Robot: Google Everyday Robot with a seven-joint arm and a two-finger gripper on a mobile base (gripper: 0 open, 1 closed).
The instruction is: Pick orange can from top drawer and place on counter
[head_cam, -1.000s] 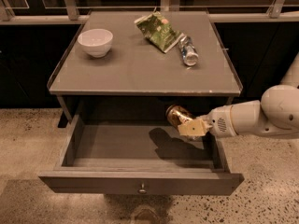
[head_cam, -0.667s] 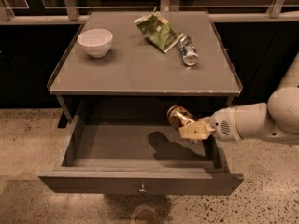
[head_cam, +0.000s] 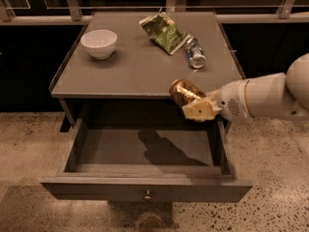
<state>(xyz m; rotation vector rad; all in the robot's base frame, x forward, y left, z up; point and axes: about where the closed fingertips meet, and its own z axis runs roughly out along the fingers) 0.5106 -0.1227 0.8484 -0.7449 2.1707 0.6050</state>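
Between the jaws, orange can, clamped firmly and tilted, level with the counter's front edge. Under the gripper, top drawer pulled open. Beyond the jaws on the counter, silver can and green bag; off to their left, white bowl.

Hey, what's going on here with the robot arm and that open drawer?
The robot's gripper is closed around the orange can, holding it tilted in the air above the right side of the open top drawer, about level with the front edge of the counter. The can is not yet set down. A white bowl, a green snack bag and a silver can sit on the counter.
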